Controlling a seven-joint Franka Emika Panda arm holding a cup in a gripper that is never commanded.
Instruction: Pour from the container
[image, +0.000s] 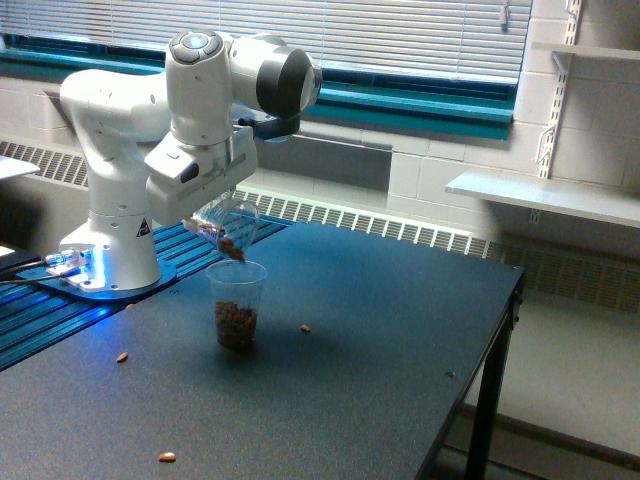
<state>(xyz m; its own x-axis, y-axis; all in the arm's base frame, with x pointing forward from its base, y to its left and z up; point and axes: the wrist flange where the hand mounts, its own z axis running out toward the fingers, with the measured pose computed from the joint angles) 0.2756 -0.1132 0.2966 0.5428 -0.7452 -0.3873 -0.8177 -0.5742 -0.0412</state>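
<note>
Hand (212, 215) is gripping the container (230, 222), tipped mouth-down right over the plastic cup (237, 303) near the surface's (380, 380) far-left corner, so mid-pour (few nuts (228, 242) left), next probably just more tilt, kept centred.

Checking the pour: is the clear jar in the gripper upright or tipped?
Tipped. The clear jar slants mouth-down above the plastic cup, brown pieces at its lip.

Clear container (226, 222) tilted mouth-down, brown pieces at its lip.
</note>
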